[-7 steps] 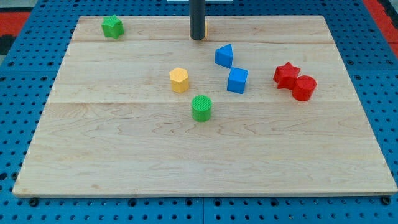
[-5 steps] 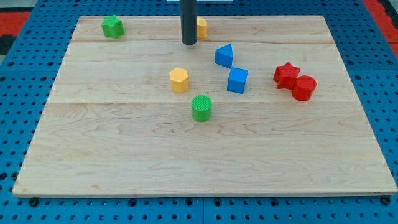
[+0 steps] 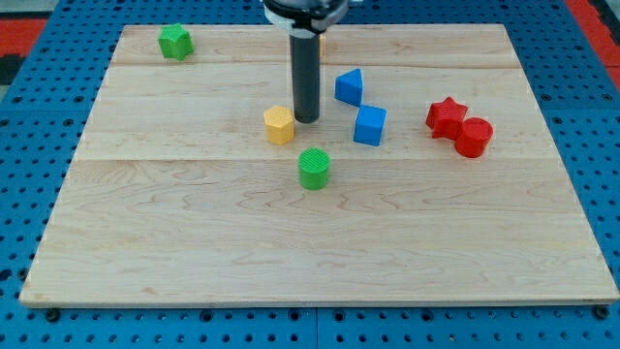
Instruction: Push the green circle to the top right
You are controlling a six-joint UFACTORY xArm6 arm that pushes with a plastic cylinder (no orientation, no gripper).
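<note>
A: What is the setting?

B: A pale wooden board point(image 3: 320, 242) lies on a blue pegboard surface point(image 3: 29, 194), with a strip of red at the view's top corners.

A: Where is the green circle?

B: The green circle point(image 3: 314, 168) stands near the middle of the board, a little toward the view's left of centre, apart from every other block.

A: And my tip?

B: My tip point(image 3: 307, 119) rests on the board above the green circle, toward the view's top, not touching it. It is just beside the yellow hexagon point(image 3: 279, 125) on that block's right, and the blue cube point(image 3: 369, 125) is farther off on the view's right.

A: Any jaws to report?

B: The arm ends in a plain dark rod, so there are no jaws to spread or press together.

A: Other blocks?

B: A blue wedge-like block point(image 3: 350, 86) sits above the cube. A red star point(image 3: 446, 116) touches a red cylinder point(image 3: 474, 137) at the view's right. A green star-like block point(image 3: 175, 41) is at the top left. A sliver of yellow block point(image 3: 321, 42) shows behind the rod; its shape is hidden.
</note>
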